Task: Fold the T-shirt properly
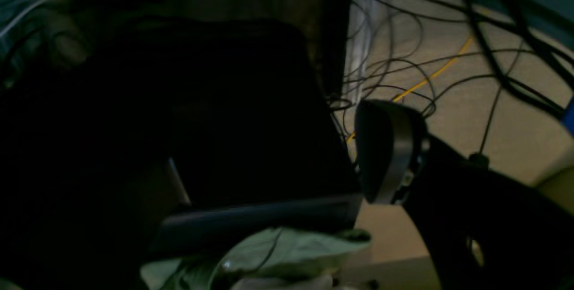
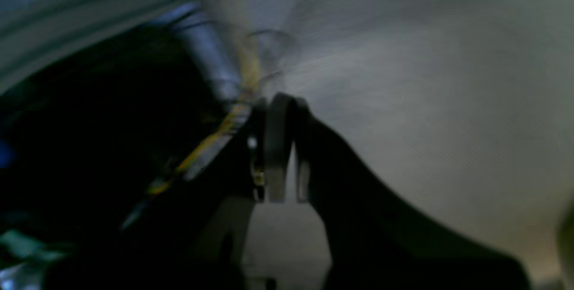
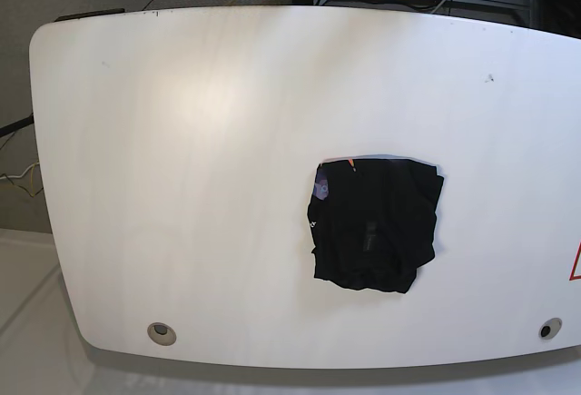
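Cloth first: the T-shirt [image 3: 374,227] lies folded into a compact, roughly square black bundle on the white desk [image 3: 182,159], right of its centre in the base view, with a small purple-white print and a tiny orange tag showing at its upper left corner. The tips of both pincers appear at the top edge of that view. Left pincer [image 1: 390,151] shows one finger only, off the desk's edge above tangled cables [image 1: 403,70] on the floor; its jaws stand apart. Right pincer [image 2: 284,146] has its jaws together, holding nothing, in a blurred view.
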